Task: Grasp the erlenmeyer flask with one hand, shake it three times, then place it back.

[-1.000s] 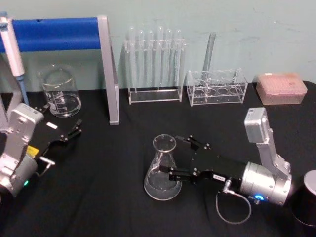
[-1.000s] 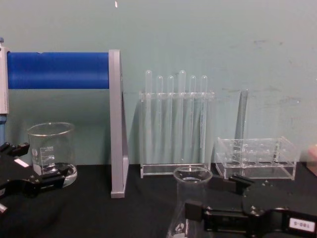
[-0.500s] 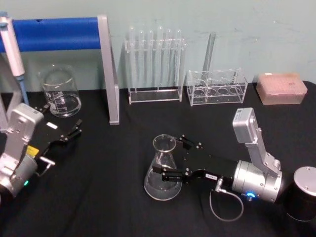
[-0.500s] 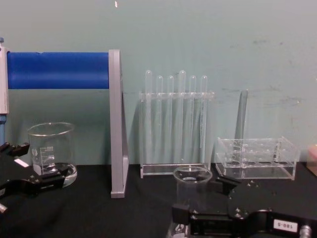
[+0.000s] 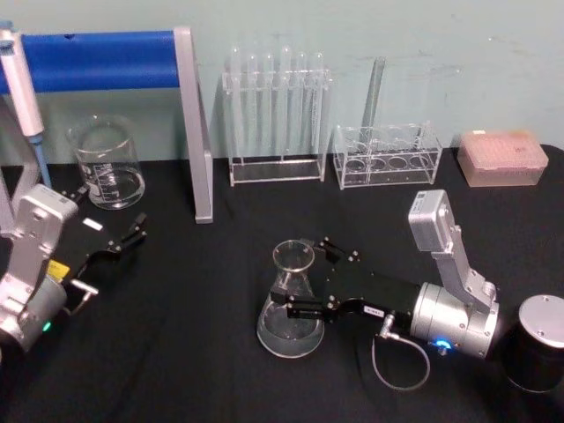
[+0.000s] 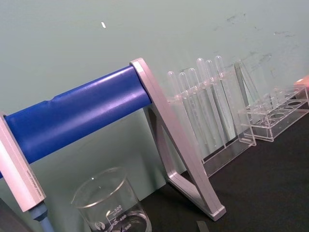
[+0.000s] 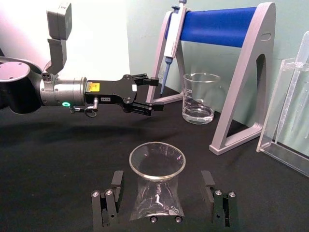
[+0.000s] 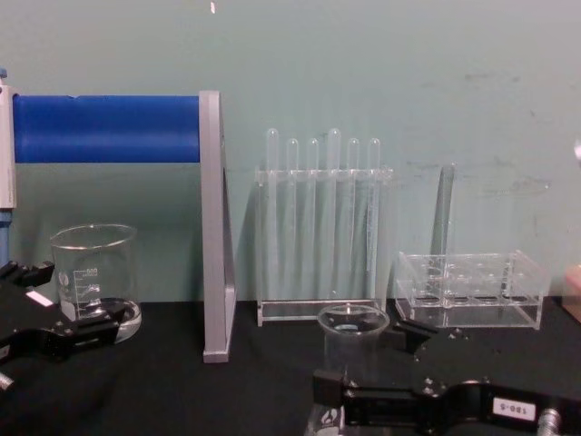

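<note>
- The black surface [image 5: 203, 352] is laid out with the glassware pushed to the back wall. The front is left free, which is judged to give the arms room to work.
- The blue-barred pipette stand [image 5: 97, 60] is set at the far left, well apart from the flask, so a shaking motion is unlikely to be obstructed by it.
- The right gripper [image 5: 302, 275] is reached in low from the right, with its jaws spread to either side of the glass. The grasp is judged not yet made. A gap at each jaw is made plain in the right wrist view [image 7: 161, 198], whereas in the head view the near jaw is overlapped on the glass and contact cannot be judged.
- The left gripper [image 5: 123, 242] is parked at the left edge, its jaws released and empty (best confirmed from the right wrist view [image 7: 145, 94], where they are seen from the side).
- The erlenmeyer flask [image 5: 289, 304] is stood upright on the surface at front centre, between the right jaws. In the chest view [image 8: 352, 336] the jaws are seen to lie below the flared rim, where a hold is judged least likely to slip.
</note>
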You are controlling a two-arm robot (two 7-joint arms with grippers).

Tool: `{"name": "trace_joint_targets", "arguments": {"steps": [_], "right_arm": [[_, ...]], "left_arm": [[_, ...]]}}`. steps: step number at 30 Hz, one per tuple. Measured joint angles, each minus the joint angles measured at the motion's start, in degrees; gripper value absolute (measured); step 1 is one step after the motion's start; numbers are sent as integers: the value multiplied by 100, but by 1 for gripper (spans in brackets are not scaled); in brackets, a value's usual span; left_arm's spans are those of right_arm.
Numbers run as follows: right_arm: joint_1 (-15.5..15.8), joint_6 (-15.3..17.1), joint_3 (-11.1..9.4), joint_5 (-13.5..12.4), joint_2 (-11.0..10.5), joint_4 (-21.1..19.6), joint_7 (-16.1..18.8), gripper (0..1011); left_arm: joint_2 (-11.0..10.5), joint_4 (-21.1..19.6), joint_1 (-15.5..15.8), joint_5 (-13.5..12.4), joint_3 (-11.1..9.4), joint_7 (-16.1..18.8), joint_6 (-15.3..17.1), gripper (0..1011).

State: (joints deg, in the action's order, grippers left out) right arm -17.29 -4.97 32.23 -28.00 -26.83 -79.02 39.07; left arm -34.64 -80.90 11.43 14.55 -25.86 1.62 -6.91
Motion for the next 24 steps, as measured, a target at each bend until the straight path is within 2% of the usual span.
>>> {"name": "trace_joint_targets", "arguments": {"steps": [24], "right_arm": [[6,-2,-5,-18,-11,-11,20,1000]], "left_arm": [[0,0,0,0,0,0,0,1001]]}}
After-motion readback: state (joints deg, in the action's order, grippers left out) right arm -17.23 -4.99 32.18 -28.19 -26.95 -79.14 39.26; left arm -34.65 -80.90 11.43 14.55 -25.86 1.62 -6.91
